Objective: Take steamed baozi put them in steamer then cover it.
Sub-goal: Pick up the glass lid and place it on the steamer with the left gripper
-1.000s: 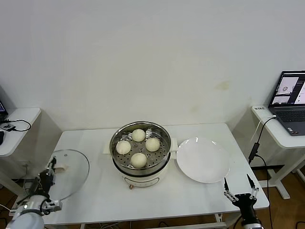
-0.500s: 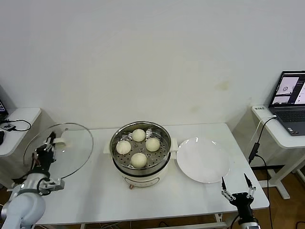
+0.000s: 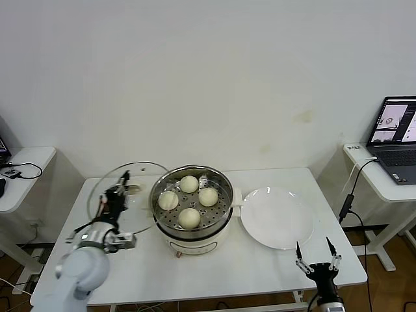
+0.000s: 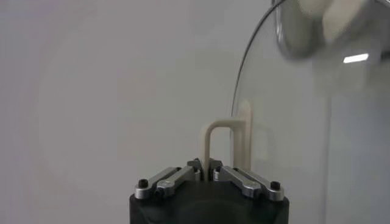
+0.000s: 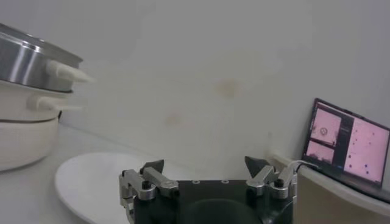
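Observation:
The steamer [image 3: 192, 224] stands mid-table, a shiny steel pot on a cream-white base. Four cream-white baozi [image 3: 189, 217] lie on its perforated tray. My left gripper [image 3: 119, 189] is shut on the cream-white handle [image 4: 211, 141] of the clear glass cover [image 3: 125, 195], holding it tilted in the air just left of the steamer, its rim close to the pot. The cover's glass [image 4: 304, 122] fills the right part of the left wrist view. My right gripper [image 3: 314, 254] is open and empty near the table's front right edge, in front of the white plate [image 3: 277, 218].
The white plate lies right of the steamer and also shows in the right wrist view [image 5: 91, 182], with the steamer's side [image 5: 24, 61] beyond. A laptop [image 3: 394, 133] sits on a side table at the right. A small side table [image 3: 23, 162] stands at the left.
My left gripper has lifted the cover off the table's left end and carried it up and rightward to the steamer's left side. The right gripper has drifted slightly left and lower.

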`<action>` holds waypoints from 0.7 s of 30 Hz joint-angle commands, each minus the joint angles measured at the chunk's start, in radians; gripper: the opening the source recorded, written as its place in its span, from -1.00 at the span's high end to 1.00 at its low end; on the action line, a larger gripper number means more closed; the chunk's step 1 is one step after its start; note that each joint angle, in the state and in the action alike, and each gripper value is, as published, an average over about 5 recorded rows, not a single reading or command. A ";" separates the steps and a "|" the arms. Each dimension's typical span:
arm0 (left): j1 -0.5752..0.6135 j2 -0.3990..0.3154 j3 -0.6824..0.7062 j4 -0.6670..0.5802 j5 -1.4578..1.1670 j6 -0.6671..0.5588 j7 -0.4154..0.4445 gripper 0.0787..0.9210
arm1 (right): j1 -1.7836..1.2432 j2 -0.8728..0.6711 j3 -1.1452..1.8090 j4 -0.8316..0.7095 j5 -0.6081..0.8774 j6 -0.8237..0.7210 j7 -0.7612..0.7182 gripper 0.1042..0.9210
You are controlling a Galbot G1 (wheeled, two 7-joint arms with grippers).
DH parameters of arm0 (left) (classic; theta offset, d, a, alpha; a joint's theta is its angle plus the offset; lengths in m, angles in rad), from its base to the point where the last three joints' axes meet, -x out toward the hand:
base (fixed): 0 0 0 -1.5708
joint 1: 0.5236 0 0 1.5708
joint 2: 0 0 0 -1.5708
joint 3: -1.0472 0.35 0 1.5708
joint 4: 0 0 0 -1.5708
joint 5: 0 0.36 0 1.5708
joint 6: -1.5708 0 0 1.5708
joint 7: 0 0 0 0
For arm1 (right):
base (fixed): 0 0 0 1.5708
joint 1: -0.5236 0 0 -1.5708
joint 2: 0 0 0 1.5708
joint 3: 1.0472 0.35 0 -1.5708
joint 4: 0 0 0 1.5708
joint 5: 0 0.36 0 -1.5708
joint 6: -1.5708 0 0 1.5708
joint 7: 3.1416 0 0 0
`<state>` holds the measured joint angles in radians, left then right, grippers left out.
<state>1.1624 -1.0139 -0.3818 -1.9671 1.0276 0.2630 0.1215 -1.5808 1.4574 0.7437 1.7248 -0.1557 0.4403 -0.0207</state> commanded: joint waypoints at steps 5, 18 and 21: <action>-0.229 -0.078 0.291 0.027 0.131 0.085 0.124 0.86 | 0.007 0.038 -0.015 -0.027 -0.044 0.012 0.006 -0.76; -0.268 -0.186 0.340 0.111 0.245 0.083 0.151 0.86 | 0.007 0.054 -0.028 -0.039 -0.070 0.020 0.012 -0.76; -0.275 -0.208 0.350 0.128 0.254 0.081 0.151 0.86 | 0.008 0.054 -0.028 -0.042 -0.070 0.022 0.012 -0.76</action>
<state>0.9338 -1.1489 -0.0905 -1.8870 1.2148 0.3355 0.2521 -1.5742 1.5052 0.7183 1.6884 -0.2153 0.4604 -0.0093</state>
